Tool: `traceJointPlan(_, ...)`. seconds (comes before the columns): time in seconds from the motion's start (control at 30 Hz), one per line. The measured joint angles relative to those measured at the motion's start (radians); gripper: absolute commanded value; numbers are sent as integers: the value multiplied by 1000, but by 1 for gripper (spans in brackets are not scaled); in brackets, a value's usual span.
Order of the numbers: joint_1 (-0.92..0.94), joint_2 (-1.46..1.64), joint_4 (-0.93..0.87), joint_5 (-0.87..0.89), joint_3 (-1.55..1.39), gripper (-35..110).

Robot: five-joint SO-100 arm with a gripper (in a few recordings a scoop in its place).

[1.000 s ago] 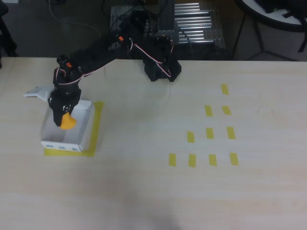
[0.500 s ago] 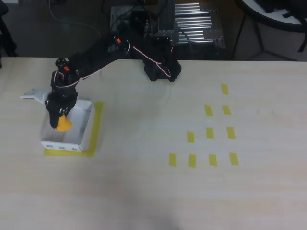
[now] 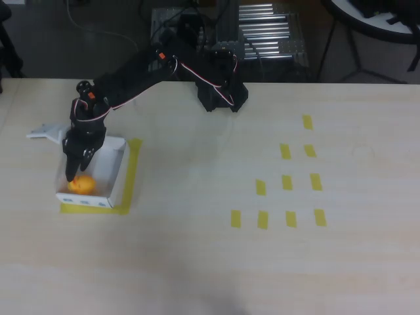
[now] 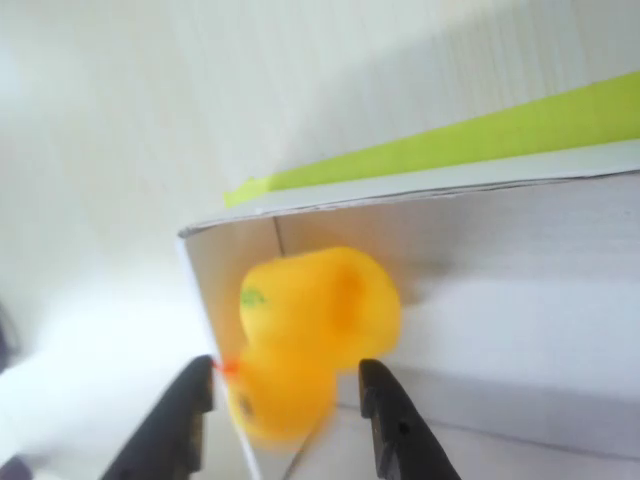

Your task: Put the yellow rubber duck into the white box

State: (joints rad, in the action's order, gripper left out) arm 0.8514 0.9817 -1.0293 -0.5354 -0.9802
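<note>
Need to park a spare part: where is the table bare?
Bare: the wide strip between the white box and the yellow tape marks, and the whole near edge. Crowded: the box, with the duck and hand there.

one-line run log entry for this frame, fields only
phase: release | gripper: open, above box | yellow rubber duck: inside white box, free of fingers, blurred in wrist view | task: duck in box
</note>
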Motion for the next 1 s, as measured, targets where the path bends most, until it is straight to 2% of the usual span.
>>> traceJointPlan(0.2,0,-2,8,-26,0,23)
traceJointPlan(0.3,0,-2,8,-28,-8,14)
traceJointPlan(0.4,-2,-2,8,-25,-29,11)
traceJointPlan(0.57,-18,52,-5,61,-112,4)
traceJointPlan(0.63,-35,130,-40,106,-143,0)
traceJointPlan(1.0,-278,836,-285,387,-249,0)
